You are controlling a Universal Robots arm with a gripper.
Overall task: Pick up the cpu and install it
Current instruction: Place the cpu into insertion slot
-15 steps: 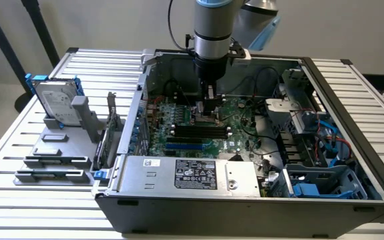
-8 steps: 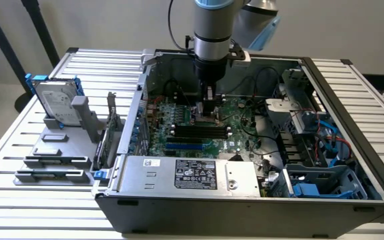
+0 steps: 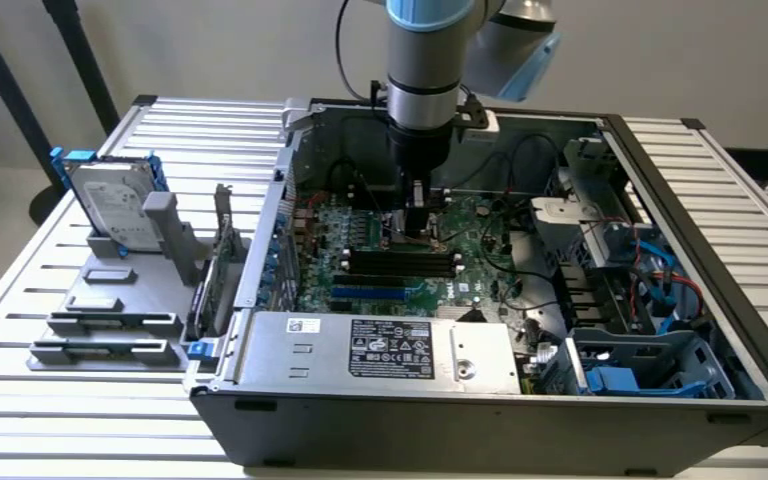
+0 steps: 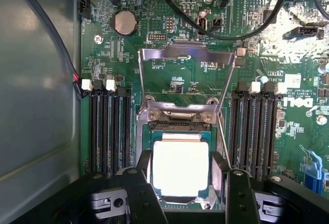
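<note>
The cpu (image 4: 180, 167), a small square chip with a bright silvery top, lies flat in the motherboard socket (image 4: 177, 124). The socket's metal load plate (image 4: 185, 54) is swung up and open behind it. My gripper (image 4: 186, 179) straddles the chip with its black fingers (image 4: 141, 196) on either side, and a narrow gap shows between the chip and one finger. It stands open. In the exterior view the gripper (image 3: 418, 228) reaches straight down into the open computer case (image 3: 704, 180), its tips just over the green motherboard (image 3: 471, 225).
Black memory slots (image 4: 108, 131) flank the socket on both sides, and black cables (image 4: 241, 29) arc over the board. A silver power supply (image 3: 384, 350) fills the case's front. On the exterior view's left, a grey fixture (image 3: 104, 300) holds a blue-framed hard drive (image 3: 115, 205).
</note>
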